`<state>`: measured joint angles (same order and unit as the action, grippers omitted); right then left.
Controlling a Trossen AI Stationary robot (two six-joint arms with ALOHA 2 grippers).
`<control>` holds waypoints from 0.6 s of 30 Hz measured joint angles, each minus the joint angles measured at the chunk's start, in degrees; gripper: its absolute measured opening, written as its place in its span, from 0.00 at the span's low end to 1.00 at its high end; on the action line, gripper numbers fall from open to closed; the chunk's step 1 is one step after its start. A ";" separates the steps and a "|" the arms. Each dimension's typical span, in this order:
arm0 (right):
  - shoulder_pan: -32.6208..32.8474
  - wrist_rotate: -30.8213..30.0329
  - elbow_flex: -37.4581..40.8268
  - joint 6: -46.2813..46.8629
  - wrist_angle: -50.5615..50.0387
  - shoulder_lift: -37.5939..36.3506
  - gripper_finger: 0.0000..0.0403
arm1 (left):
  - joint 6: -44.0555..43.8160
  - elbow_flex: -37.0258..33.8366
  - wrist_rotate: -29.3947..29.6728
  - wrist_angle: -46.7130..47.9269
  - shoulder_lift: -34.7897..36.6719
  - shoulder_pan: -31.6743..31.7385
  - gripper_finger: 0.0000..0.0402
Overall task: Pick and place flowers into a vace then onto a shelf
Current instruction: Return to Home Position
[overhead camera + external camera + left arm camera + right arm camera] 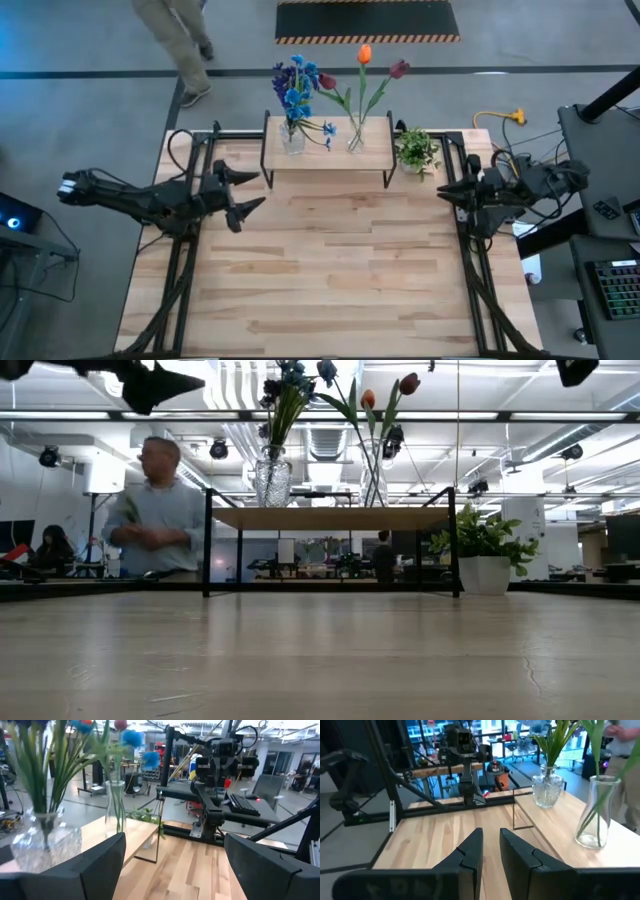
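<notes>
The shelf [325, 160] stands at the table's far middle on black legs. On it stand two glass vases: a cut-glass one [292, 138] with the blue and purple flowers [296, 82], and a slim one [356, 137] with the orange and dark red tulips [365, 55]. My left gripper [245, 195] is open and empty, raised over the table's left side, near the shelf's left end. My right gripper [442, 190] is shut and empty at the table's right edge. Both vases also show in the left wrist view [42, 840] and the right wrist view [596, 812].
A small leafy potted plant [416, 152] stands on the table just right of the shelf. A person [155, 510] walks beyond the table's far left. The plank tabletop [330, 270] spreads in front of the shelf. A keyboard and desk [610, 285] lie to the right.
</notes>
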<state>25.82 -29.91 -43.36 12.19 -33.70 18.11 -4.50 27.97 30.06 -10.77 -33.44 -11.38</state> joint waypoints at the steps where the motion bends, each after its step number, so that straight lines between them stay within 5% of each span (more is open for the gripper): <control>1: 0.00 0.00 0.75 -0.40 0.02 -1.10 0.14 | -0.10 -1.35 0.00 -0.16 1.15 0.00 0.80; 13: 0.03 3.90 12.65 -6.22 6.15 -17.86 0.14 | 2.45 -18.45 -6.81 -11.28 14.39 0.09 0.80; 18: 0.03 6.70 14.69 -3.38 5.13 -17.70 0.14 | 2.82 -22.18 -8.81 -11.56 21.35 0.07 0.80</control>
<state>25.85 -23.21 -28.67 8.81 -28.57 0.41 -1.68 5.79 21.26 -22.34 -12.08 -11.31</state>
